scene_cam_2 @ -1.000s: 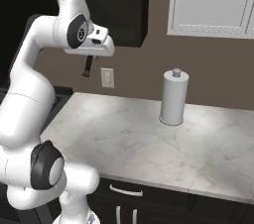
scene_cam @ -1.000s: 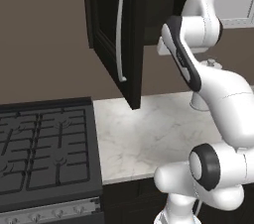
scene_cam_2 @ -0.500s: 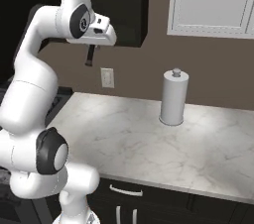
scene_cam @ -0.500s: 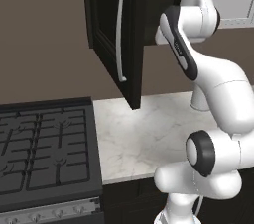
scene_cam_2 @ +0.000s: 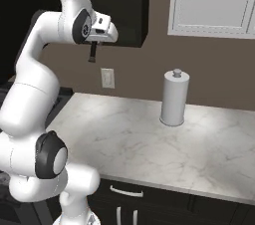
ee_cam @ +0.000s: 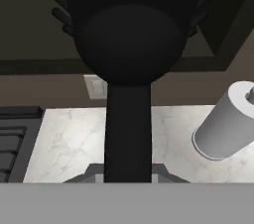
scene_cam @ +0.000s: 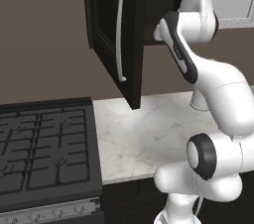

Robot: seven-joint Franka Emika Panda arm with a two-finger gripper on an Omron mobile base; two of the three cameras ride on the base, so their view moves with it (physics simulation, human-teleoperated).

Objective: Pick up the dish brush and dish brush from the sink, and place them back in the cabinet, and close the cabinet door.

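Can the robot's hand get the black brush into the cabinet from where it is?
Probably yes. The gripper holds the brush right in front of the cabinet, whose door stands open, and nothing seems to block the way in.

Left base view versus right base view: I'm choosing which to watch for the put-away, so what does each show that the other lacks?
Left base view: the stove and the open cabinet door with its silver handle. Right base view: the gripper shut on the black dish brush, the paper towel roll, a wall outlet and a white cabinet. Both: the marble counter and the arm.
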